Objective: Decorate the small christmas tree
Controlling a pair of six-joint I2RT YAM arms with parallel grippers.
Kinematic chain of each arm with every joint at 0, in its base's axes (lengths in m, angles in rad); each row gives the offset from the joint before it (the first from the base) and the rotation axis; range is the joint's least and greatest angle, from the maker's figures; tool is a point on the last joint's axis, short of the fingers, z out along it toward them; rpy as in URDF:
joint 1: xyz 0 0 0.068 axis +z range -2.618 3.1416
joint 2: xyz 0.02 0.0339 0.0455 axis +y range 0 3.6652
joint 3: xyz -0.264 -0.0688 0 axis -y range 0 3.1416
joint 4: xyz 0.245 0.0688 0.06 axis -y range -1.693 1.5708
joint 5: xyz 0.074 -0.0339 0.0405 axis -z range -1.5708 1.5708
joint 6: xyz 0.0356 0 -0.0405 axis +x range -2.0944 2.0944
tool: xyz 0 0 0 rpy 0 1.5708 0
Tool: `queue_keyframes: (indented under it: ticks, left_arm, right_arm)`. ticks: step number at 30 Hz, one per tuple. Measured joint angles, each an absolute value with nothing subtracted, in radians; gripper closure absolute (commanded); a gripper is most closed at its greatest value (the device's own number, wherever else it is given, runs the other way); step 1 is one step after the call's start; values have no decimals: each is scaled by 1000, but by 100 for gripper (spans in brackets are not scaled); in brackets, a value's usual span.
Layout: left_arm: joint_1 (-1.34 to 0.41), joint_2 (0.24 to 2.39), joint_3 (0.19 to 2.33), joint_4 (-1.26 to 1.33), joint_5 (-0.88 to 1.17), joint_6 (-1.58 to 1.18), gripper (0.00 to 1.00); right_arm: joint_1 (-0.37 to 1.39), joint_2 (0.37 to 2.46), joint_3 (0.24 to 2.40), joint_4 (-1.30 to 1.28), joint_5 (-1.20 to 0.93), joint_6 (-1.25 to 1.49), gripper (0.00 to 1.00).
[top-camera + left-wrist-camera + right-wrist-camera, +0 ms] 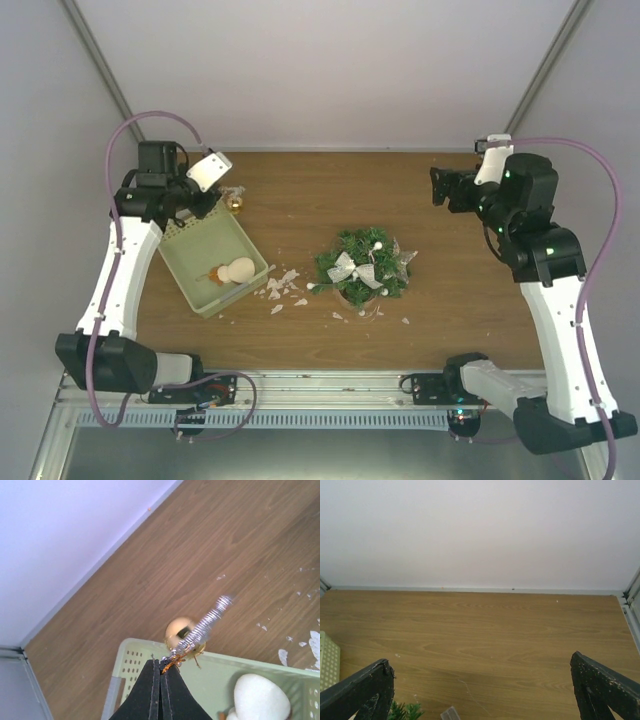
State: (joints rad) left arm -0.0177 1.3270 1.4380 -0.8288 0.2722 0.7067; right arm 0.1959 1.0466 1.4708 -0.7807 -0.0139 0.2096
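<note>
L gripper (160,666) is pinched fully shut on the orange thread of a gold ball (180,631). A silver coil (209,621) on the same thread sticks out past the tips, its long axis running roughly on from the fingers. The ball is at the far corner of the tray (131,666), over its rim; we can't tell if it touches. A white snowman (260,697) lies in the tray.

The tree (362,265) stands upright approx. mid-bench, a bit toward the near edge, w/ a silver bow (350,268) on it and white flakes (283,287) betw. it and the tray. From the L gripper it lies to the right and toward the near edge, well apart, but we reckon the carry goes back into the tray.

R gripper (437,187) hangs near the far-right of the bench (300,180), jaws wide, nothing in them. It looks a bit nearer the tree, but L has the ball.
</note>
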Motion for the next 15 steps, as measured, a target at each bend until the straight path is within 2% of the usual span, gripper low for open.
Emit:
queue_keyframes:
  ticks: [8, 15]
  left_arm:
    - [-21, 1245, 1304, -842, 236, 712, 100]
    - [-21, 1182, 1332, -847, 209, 724, 100]
  right_arm:
    - [196, 1039, 1470, -788, -33, 194, 5]
    - [196, 1040, 1470, -788, -81, 195, 5]
